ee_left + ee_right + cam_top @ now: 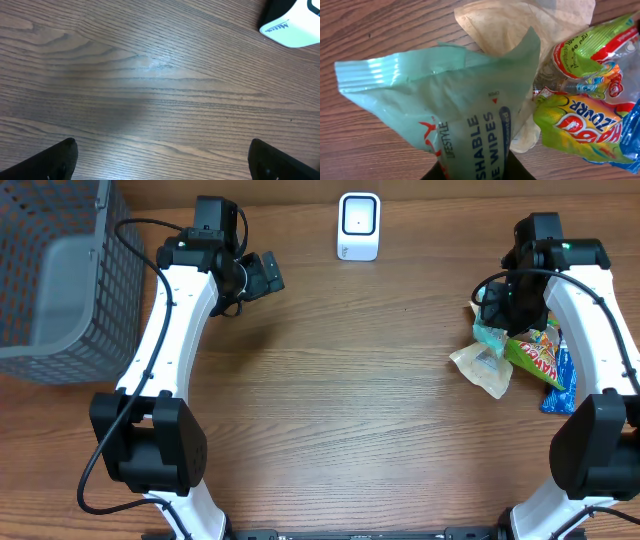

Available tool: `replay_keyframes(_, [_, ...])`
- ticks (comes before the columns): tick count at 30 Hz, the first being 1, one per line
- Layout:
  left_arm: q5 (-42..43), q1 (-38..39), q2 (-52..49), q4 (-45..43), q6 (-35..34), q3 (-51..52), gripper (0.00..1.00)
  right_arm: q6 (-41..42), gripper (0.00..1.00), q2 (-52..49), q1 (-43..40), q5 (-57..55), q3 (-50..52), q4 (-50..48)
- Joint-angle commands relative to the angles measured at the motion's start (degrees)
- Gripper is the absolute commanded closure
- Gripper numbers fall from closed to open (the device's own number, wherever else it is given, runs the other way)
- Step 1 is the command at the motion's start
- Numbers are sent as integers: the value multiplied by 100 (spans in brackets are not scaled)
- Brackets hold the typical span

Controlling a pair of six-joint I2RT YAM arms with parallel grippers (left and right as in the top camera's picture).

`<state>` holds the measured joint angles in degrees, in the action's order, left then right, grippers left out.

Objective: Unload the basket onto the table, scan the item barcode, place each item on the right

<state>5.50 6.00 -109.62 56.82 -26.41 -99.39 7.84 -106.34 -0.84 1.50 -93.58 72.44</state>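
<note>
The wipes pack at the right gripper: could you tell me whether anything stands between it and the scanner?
Nothing visible does. From the wipes pack to the scanner the overhead view shows only bare table; the snack packets lie on the pack's far side, and the left gripper hangs beyond the scanner.

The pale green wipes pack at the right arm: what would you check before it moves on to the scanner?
1. Pale green plastic wipes pack sits in the right gripper: ok.
2. Grip firm enough to lift: cannot tell.
3. Barcode facing outward: cannot tell, only lettering shows.
4. Yellow-green sweets bag clear of the pack: not ok, it lies right beside it.
5. White rounded scanner box with nothing in front: ok.
6. Left gripper open and empty, over bare wooden table: ok.
</note>
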Motion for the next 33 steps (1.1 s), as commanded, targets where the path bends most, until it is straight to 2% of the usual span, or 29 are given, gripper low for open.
replay_keyframes(1, [-37, 39, 22, -7, 70, -81, 0, 9, 70, 79, -52, 4, 4, -42])
replay_keyframes(5, [-37, 39, 24, -9, 70, -81, 0, 9, 56, 79, -52, 4, 4, -42])
replay_keyframes(7, [-37, 39, 24, -7, 70, -81, 0, 7, 53, 79, -52, 4, 4, -48])
replay_keyframes(23, [-37, 39, 24, -7, 70, -81, 0, -63, 53, 129, -52, 643, -157, -254])
replay_keyframes(27, [-39, 39, 24, -7, 70, -81, 0, -79, 42, 584, -44, 997, -299, -280])
replay_keyframes(31, [-37, 39, 22, -7, 70, -81, 0, -13, 24, 1552, -42, 1064, -299, -275])
replay_keyframes(33, [-37, 39, 22, -9, 70, -81, 0, 103, 19, 2076, -42, 1062, -299, -177])
